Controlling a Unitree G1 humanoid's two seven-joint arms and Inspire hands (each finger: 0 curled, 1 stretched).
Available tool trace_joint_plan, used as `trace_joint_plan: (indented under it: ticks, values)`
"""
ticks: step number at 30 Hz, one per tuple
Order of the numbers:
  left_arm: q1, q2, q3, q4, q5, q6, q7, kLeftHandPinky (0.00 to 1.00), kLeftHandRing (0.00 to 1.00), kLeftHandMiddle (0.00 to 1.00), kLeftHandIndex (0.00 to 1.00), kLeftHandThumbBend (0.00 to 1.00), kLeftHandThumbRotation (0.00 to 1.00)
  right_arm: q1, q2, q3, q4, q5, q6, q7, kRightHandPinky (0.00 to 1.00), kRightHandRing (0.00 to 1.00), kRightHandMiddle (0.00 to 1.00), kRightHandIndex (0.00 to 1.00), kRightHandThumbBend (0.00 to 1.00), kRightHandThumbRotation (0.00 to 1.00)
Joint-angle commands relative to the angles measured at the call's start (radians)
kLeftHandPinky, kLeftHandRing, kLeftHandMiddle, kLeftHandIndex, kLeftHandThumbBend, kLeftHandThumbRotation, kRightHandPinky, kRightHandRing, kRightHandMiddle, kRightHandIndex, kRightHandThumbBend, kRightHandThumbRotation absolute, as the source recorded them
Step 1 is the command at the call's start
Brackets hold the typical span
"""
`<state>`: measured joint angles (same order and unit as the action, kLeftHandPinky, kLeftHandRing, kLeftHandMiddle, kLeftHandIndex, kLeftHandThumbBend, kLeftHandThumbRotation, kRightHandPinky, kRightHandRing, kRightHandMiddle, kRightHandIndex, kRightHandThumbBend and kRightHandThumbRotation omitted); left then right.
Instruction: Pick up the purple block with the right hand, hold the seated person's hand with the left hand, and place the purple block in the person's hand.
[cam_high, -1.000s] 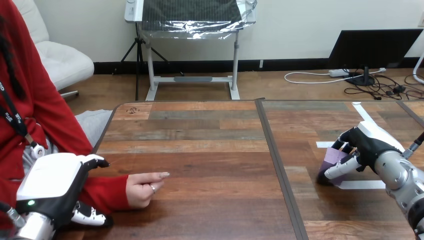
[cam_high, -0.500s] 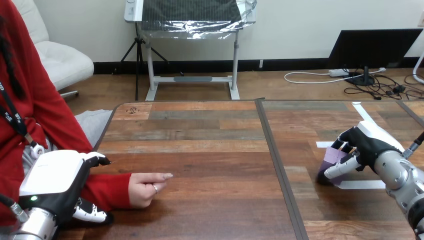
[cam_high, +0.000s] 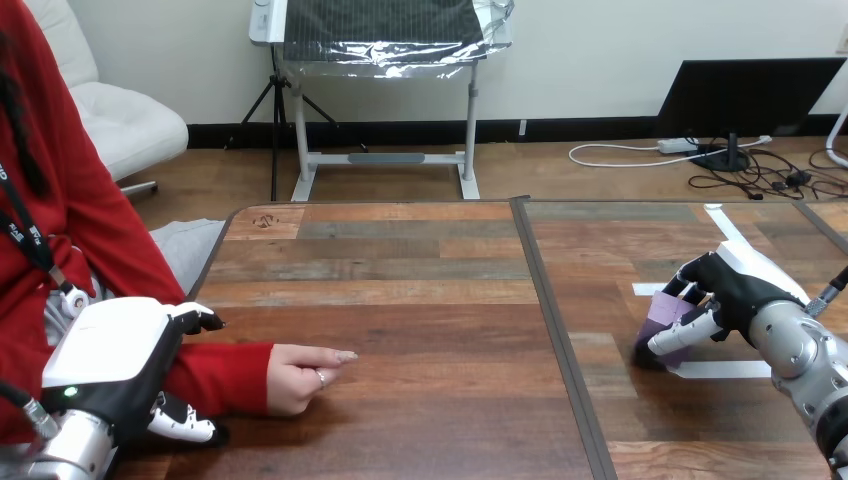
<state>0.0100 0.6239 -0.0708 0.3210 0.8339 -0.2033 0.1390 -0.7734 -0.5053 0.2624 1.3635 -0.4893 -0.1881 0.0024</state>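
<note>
The purple block (cam_high: 667, 318) is at the right of the table, beside white tape marks. My right hand (cam_high: 735, 285) is shut on it, thumb in front and fingers curled over its top; its lower edge looks close to the tabletop. My left hand (cam_high: 108, 360) is at the lower left, over the person's red-sleeved forearm (cam_high: 215, 382). The thumb lies on the sleeve's near side and curled fingers (cam_high: 180, 424) on its far side. The person's hand (cam_high: 303, 375) rests on the table to the right of my left hand, loosely closed with one finger pointing right.
A dark seam (cam_high: 555, 330) runs front to back where two tabletops meet, between the person's hand and the block. White tape strips (cam_high: 725, 369) lie around the block. The person sits at the left edge.
The person's hand and sleeve have slid a little to the right along the table. My left hand has shifted slightly with them. My right hand and the block have stayed put.
</note>
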Motion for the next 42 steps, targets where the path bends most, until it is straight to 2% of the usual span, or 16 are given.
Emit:
trace_joint_plan:
  ticks: [1,14,22,24,27,30,33,39,42]
  values:
    - [-0.079,0.019,-0.038,0.023,-0.018,-0.006,-0.034,0.73,0.75,0.76,0.74,0.99,0.19,-0.065,0.009,-0.016,-0.020,0.012,-0.012,-0.025,0.47,0.50,0.54,0.54,0.75,0.00]
    - [-0.104,0.014,-0.061,0.010,-0.032,0.040,-0.143,0.75,0.77,0.78,0.76,0.95,0.22,-0.066,0.008,-0.010,-0.022,0.008,-0.019,-0.031,0.46,0.49,0.53,0.54,0.75,0.00]
    - [-0.120,0.012,-0.070,-0.005,-0.062,0.065,-0.218,0.74,0.78,0.79,0.77,0.93,0.20,-0.067,0.008,-0.013,-0.025,0.012,-0.026,-0.031,0.45,0.48,0.52,0.53,0.76,0.00]
    - [-0.123,0.009,-0.071,-0.005,-0.064,0.071,-0.223,0.72,0.78,0.78,0.76,0.93,0.20,-0.068,0.008,-0.013,-0.024,0.012,-0.025,-0.029,0.45,0.48,0.52,0.52,0.75,0.00]
    - [-0.133,0.005,-0.070,0.018,-0.090,0.047,-0.222,0.70,0.77,0.78,0.76,0.94,0.18,-0.066,0.006,-0.012,-0.024,0.010,-0.031,-0.035,0.45,0.48,0.52,0.52,0.76,0.00]
    - [-0.133,0.009,-0.081,-0.015,-0.079,0.079,-0.254,0.70,0.77,0.78,0.75,0.93,0.17,-0.068,0.006,-0.011,-0.025,0.010,-0.029,-0.031,0.45,0.48,0.52,0.52,0.76,0.00]
    - [-0.143,0.010,-0.089,0.008,-0.078,0.063,-0.237,0.68,0.76,0.76,0.74,0.93,0.18,-0.069,0.006,-0.012,-0.025,0.011,-0.030,-0.030,0.44,0.48,0.52,0.52,0.75,0.00]
    - [-0.151,0.013,-0.103,-0.005,-0.074,0.079,-0.263,0.65,0.74,0.76,0.73,0.92,0.19,-0.070,0.006,-0.010,-0.025,0.009,-0.031,-0.033,0.44,0.48,0.52,0.52,0.75,0.00]
    - [-0.160,0.011,-0.110,0.013,-0.078,0.072,-0.258,0.64,0.74,0.75,0.72,0.91,0.19,-0.073,0.007,-0.009,-0.025,0.009,-0.025,-0.027,0.45,0.49,0.53,0.53,0.75,0.00]
